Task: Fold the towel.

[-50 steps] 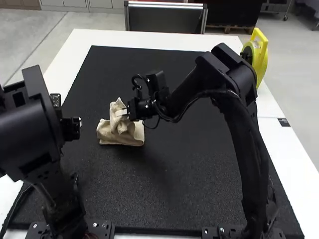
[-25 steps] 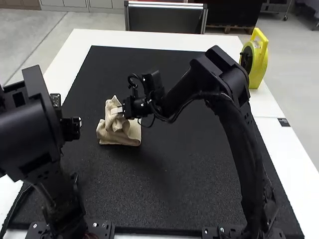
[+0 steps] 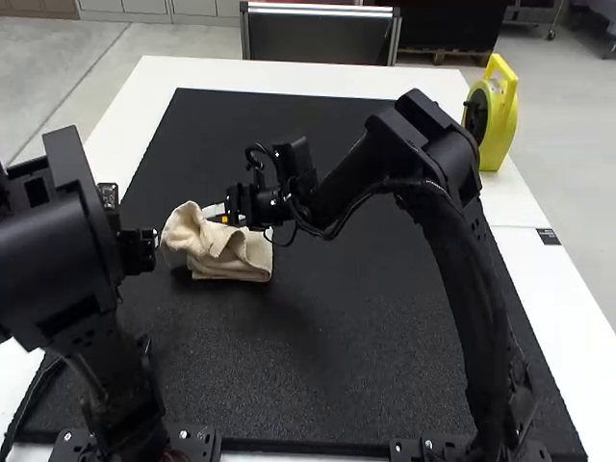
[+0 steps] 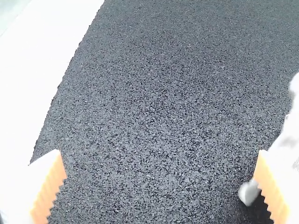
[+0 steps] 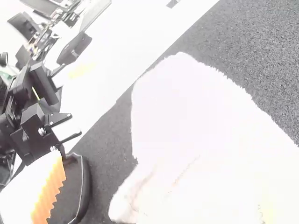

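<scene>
Now, from left: the left tool [image 3: 138,248], fingers apart, hangs just beside a cream towel [image 3: 231,252] on a black mat [image 3: 337,375] atop a white table [image 3: 558,289]. Loosely folded, the towel lies left of the mat's middle, its near edge flat and its left end bunched and raised. The right arm's tool [image 3: 214,214] reaches in at the raised cloth, fingers apart. At far right, a yellow reel [image 3: 504,120] stands upright on the tabletop.
</scene>
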